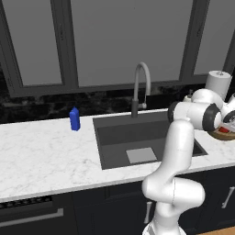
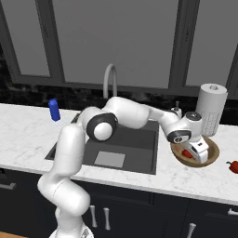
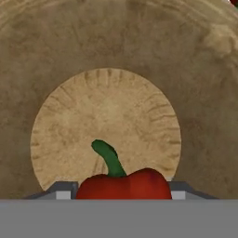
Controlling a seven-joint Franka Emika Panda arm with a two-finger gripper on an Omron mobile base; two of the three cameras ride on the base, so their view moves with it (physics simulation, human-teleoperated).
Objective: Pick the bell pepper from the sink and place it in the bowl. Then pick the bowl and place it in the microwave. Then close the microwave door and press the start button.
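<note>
Nearest you, in the hand view, the bell pepper [image 3: 123,185] sits red and glossy between the two grey fingertips [image 3: 62,190] of the end effector [image 2: 199,155], its green stem curling up toward the pale, ridged floor of the bowl [image 3: 107,56]. The fingers stand apart with the pepper between them, each tip right at the pepper's side; you cannot tell whether they are pressing on it or have let go.

Moving left to right across the room: a white marble desk [image 1: 41,151] runs the full width over dark cabinet fronts, backed by a black stone splash and tall grey-framed windows. A small blue bottle [image 1: 75,119] stands upright on the desk, left of the sink [image 1: 119,137]. The sink is a dark rectangular basin with a pale square patch on its floor and an arched metal faucet [image 1: 141,87] behind it. The white arm reaches over the basin to the right.

In the right base view, the bowl rests on the desk just right of the sink, with the end effector lowered into it and a bit of red visible inside. A white paper towel roll [image 2: 211,109] stands upright just behind the bowl. A second red pepper [image 2: 233,166] lies on the desk at the far right edge.
</note>
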